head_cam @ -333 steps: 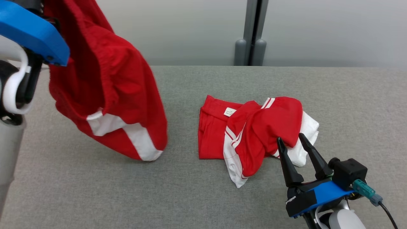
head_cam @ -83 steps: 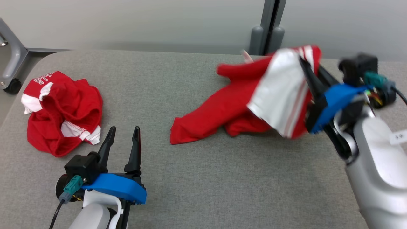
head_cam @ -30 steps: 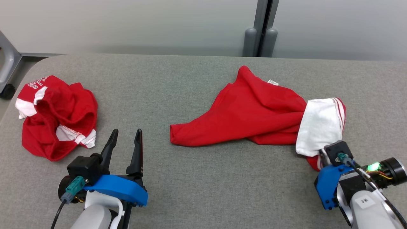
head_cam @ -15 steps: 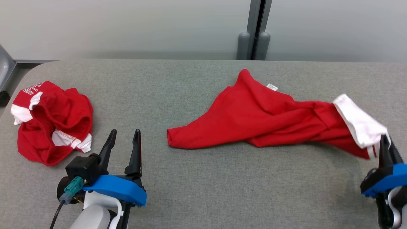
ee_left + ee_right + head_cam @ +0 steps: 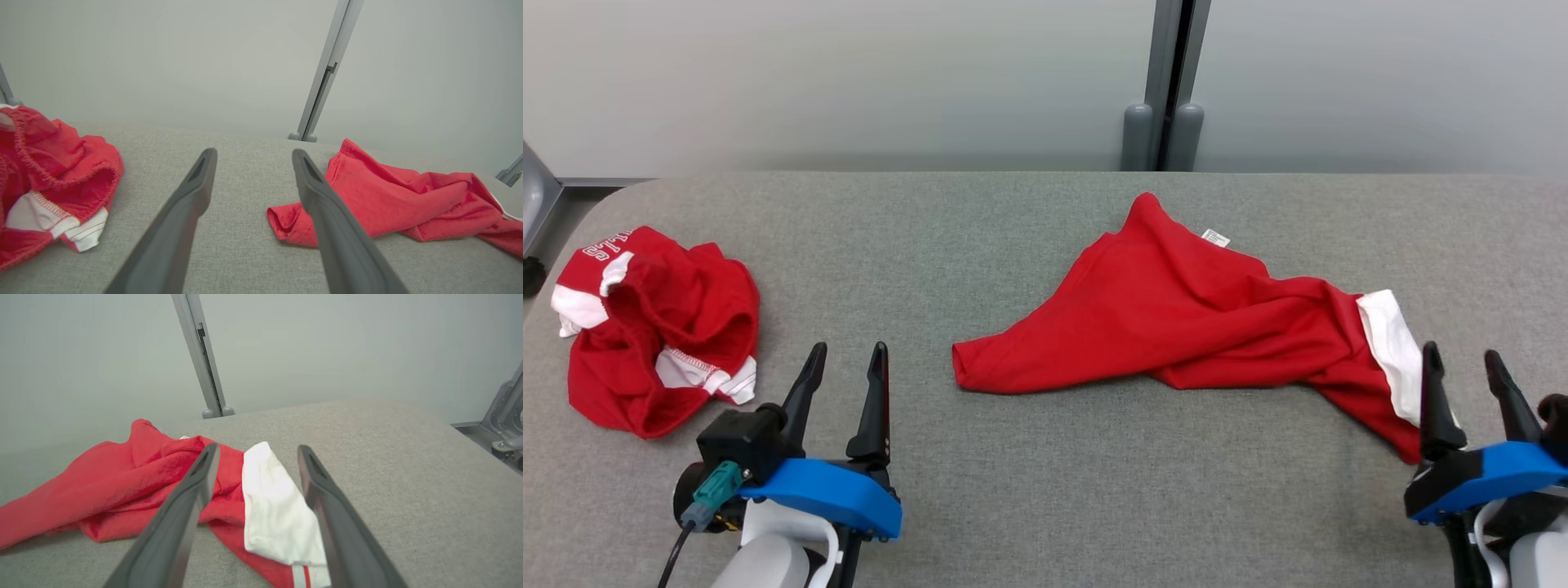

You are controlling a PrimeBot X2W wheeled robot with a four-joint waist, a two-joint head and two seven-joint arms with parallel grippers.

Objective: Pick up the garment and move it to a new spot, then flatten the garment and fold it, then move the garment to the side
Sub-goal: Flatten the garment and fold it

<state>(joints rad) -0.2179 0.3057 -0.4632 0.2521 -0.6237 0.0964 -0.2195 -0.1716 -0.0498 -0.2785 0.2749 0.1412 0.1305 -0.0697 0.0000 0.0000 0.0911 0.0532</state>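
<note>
Laid out on the grey cloth-covered table (image 5: 1029, 490), right of centre: the red garment (image 5: 1176, 318), long axis running left to right across the head view, with the right end drawn a little nearer the robot. Narrow folded tip pointing left, toward the table's middle. One peak at the far edge, with a single small white label (image 5: 1216, 238) just beside it. Right end finished in a white panel (image 5: 1392, 359) with thin red stripes at its hem. Rumpled rather than flat, long creases following its length.

Two garments in all. The other, a crumpled red-and-white garment (image 5: 654, 327), heaped near the table's left edge, well apart from the first, white lettering at its far side.

Two grippers, each with two dark fingers. Right gripper (image 5: 1462, 353) just beside the white panel, fingers spread with nothing pinched; contact with the cloth not clear. Left gripper (image 5: 849, 348) between the two garments at the near edge, fingers likewise spread and empty, clear of both.
</note>
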